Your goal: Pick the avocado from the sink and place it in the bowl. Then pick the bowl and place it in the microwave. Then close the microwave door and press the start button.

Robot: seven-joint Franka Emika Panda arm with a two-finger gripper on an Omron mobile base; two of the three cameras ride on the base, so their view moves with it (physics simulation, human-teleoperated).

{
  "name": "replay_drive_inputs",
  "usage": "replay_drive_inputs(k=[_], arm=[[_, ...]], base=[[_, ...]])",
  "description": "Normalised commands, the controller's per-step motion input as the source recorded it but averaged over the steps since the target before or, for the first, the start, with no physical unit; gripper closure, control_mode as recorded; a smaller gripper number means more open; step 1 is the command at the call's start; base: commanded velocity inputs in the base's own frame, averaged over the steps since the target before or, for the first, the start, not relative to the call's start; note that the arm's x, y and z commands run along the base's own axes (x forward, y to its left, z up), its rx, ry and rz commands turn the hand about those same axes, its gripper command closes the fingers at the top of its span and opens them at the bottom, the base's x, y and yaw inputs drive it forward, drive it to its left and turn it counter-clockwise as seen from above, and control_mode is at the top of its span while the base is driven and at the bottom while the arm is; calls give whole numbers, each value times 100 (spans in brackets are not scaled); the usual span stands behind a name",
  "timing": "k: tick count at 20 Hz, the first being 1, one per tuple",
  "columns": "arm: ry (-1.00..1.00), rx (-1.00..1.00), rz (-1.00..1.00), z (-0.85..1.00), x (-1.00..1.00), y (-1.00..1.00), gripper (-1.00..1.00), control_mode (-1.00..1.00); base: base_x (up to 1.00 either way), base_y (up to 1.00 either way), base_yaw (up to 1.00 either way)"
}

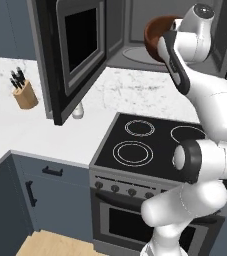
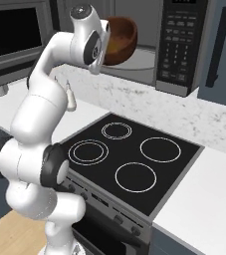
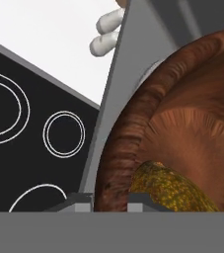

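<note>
The avocado (image 3: 175, 190) already lies inside the bowl (image 2: 118, 41), so the first step looks done. The second is under way: the gripper (image 3: 110, 201) is clamped on the bowl's rim, one finger tip outside the wall and one inside, and carries the bowl at the mouth of the microwave (image 2: 181, 45). In the right base view the bowl hangs at about 9 o'clock from the keypad panel (image 2: 179, 42), above the cavity floor and the turntable (image 1: 137, 52), not yet set down. In the hand view the avocado sits at 6 o'clock of the bowl's hollow, against the inner wall beside the inner finger.

The microwave door (image 1: 72, 55) stands swung wide open, at 9 o'clock from the bowl in the left base view. What is left, as I judge it: lower the bowl onto the turntable, let go, draw the arm clear, swing the door shut and press start on the keypad.

Counted: one avocado, one bowl, one microwave with one door. The cooktop (image 2: 134, 154) below shows four burner rings in the right base view. One knife block (image 1: 25, 92) stands on the counter (image 1: 15, 125) at 9 o'clock from the cooktop in the left base view. One small white shaker-like item (image 1: 78, 111) sits below the door's lower edge.
</note>
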Motion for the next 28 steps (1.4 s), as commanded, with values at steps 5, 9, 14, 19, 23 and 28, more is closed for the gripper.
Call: replay_drive_inputs(k=[5,9,14,19,23,28], arm=[[0,0,0,-24,60,-6,100,-100],[0,0,0,-4,47,-13,100,-100],[0,0,0,-14,48,-4,100,-100],[-2,0,0,-28,34,0,-100,-100],[-8,0,0,0,17,0,-100,-100],[-25,-2,0,0,3,1,-100,-100]], base=[[0,0,0],[0,0,0],[0,0,0],[0,0,0],[0,0,0],[0,0,0]])
